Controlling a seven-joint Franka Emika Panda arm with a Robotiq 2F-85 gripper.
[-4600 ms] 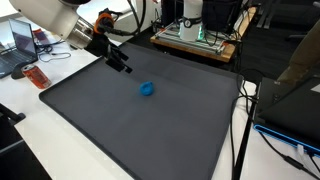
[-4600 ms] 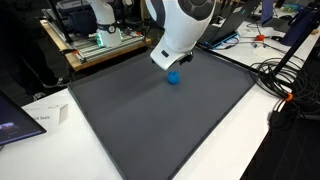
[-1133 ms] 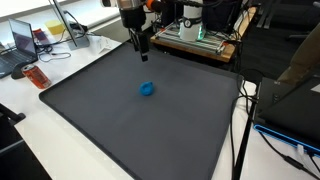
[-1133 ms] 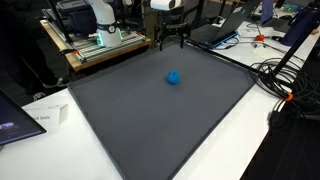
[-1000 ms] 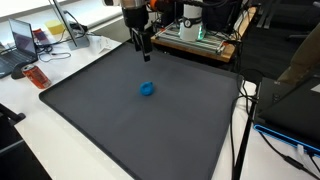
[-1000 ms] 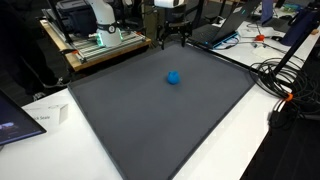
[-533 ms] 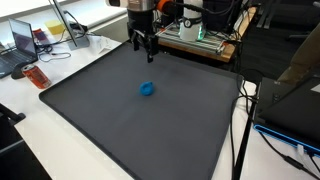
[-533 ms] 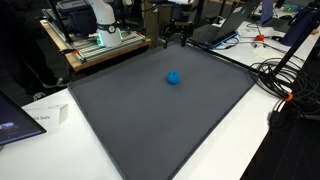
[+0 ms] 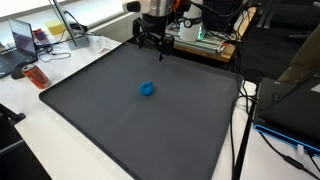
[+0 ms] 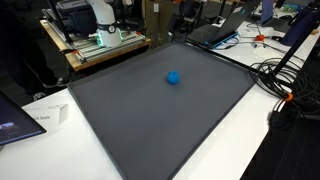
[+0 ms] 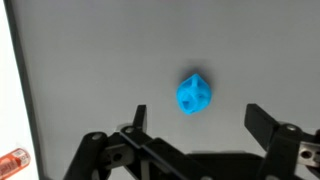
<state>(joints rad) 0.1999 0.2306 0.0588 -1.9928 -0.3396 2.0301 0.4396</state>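
The end effector (image 9: 152, 45) hangs empty over the dark worktop (image 9: 120, 120), its fingers (image 11: 137, 118) spread wide. In the wrist view the blue object (image 11: 195, 94) lies centred between them, well below the end effector (rounded, with no long axis).

Item: one small blue object (image 11: 195, 94), lying loose on a mat.
Bright blue, roughly rounded; the wrist view shows hollows in it. It rests on the dark grey mat (image 9: 120, 120), towards the middle and slightly nearer the far edge in both exterior views.
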